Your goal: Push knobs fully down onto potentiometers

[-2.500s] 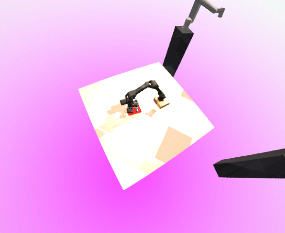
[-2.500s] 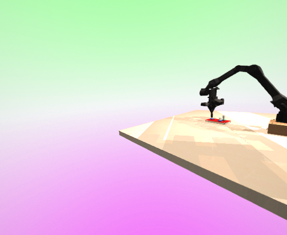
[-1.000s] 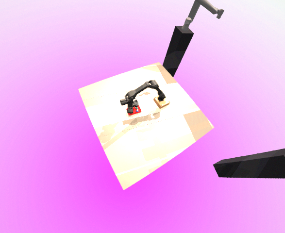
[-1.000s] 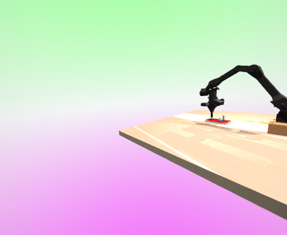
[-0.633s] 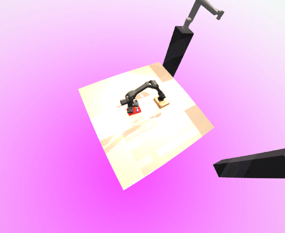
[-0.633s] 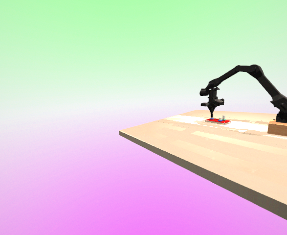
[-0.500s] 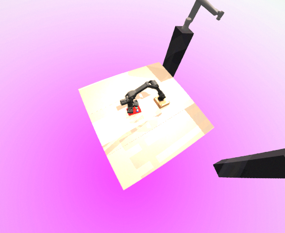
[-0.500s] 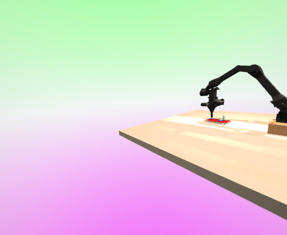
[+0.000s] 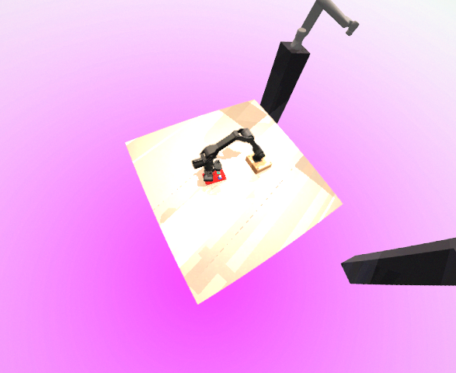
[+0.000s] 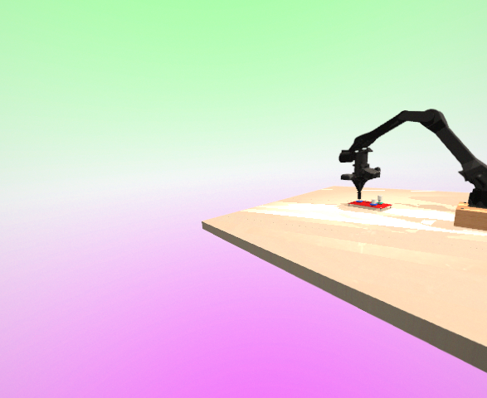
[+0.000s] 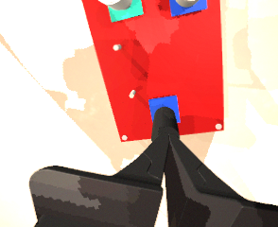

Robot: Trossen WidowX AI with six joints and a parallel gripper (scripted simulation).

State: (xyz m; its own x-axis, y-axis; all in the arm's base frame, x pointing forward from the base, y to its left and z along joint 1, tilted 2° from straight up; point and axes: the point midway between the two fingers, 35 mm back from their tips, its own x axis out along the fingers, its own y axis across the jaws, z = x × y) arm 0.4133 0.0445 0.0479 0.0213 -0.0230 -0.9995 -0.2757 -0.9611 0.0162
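The red circuit board [image 9: 221,180] [image 10: 382,206] [image 11: 186,71] stands on short legs. My gripper [image 9: 208,180] [image 10: 359,191] [image 11: 166,139] is shut, holding nothing, with its tips at the top of a black knob [image 10: 359,196] [image 11: 165,118]. That knob stands above a blue potentiometer [image 11: 164,100] near one board end; the tips hide part of it. At the other end, a pale knob [image 10: 379,197] [image 11: 120,4] stands over a teal potentiometer [image 11: 127,12], and another pale knob [image 10: 373,201] [image 11: 186,2] over a second blue potentiometer [image 11: 190,8]. Whether the black knob touches its potentiometer is unclear.
Two thin pale pins [image 11: 117,47] [image 11: 132,94] stick up from the board between the ends. My arm's base sits on a wooden block [image 9: 259,167] [image 10: 479,219]. Dark pillars [image 9: 286,76] [image 9: 409,265] stand off the table's edges.
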